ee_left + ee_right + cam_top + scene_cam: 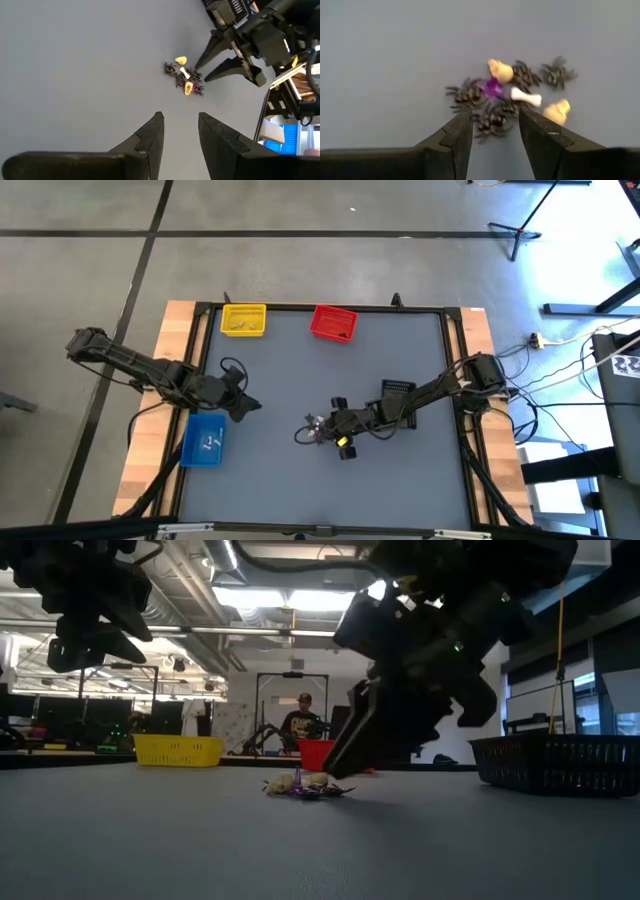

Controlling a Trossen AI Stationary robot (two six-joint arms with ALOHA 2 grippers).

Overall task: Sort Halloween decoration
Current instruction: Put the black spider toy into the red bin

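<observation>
The right gripper (492,132) is hovering with fingers parted just above a dark spider (490,121) in the trinket pile (322,428); it should be descending straight, isolating one. The left gripper (243,406), open, is waiting left of that pile.

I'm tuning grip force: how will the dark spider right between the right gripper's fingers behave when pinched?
The dark spider probably weighs almost nothing, being tiny beside the right gripper. Its thin splayed legs look bendy and may snag the neighbouring purple trinket. Lying flat, it seems unlikely to roll.

A lab: exposed ceiling ducts (200,600), equipment benches (60,745), tripod stand (520,225).
</observation>
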